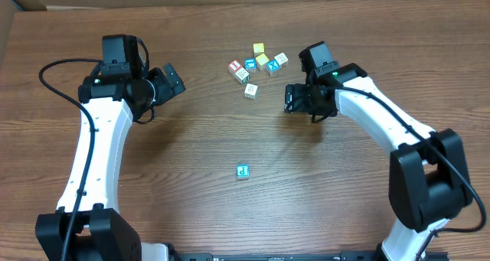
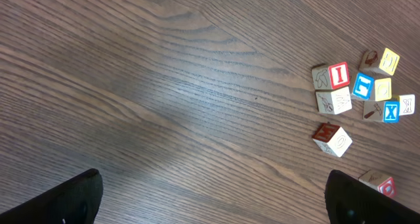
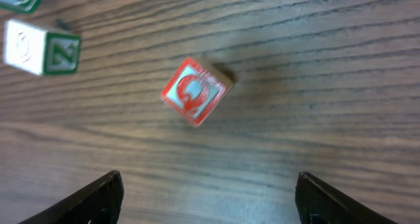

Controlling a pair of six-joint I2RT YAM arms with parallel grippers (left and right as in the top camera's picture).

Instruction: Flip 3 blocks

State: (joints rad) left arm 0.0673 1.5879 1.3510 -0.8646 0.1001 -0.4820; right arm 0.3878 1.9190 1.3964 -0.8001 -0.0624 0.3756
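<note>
Red-lettered block, hidden from overhead, lies free before the released right pincer; left pincer released too.

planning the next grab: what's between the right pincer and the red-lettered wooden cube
Nothing. In the right wrist view, only bare brown wooden table lies between the right pincer and the small red-lettered wooden cube.

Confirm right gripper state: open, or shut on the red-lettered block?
Open. Right wrist view: the right gripper has its fingers wide apart; the red-lettered block lies beyond them, touching neither.
</note>
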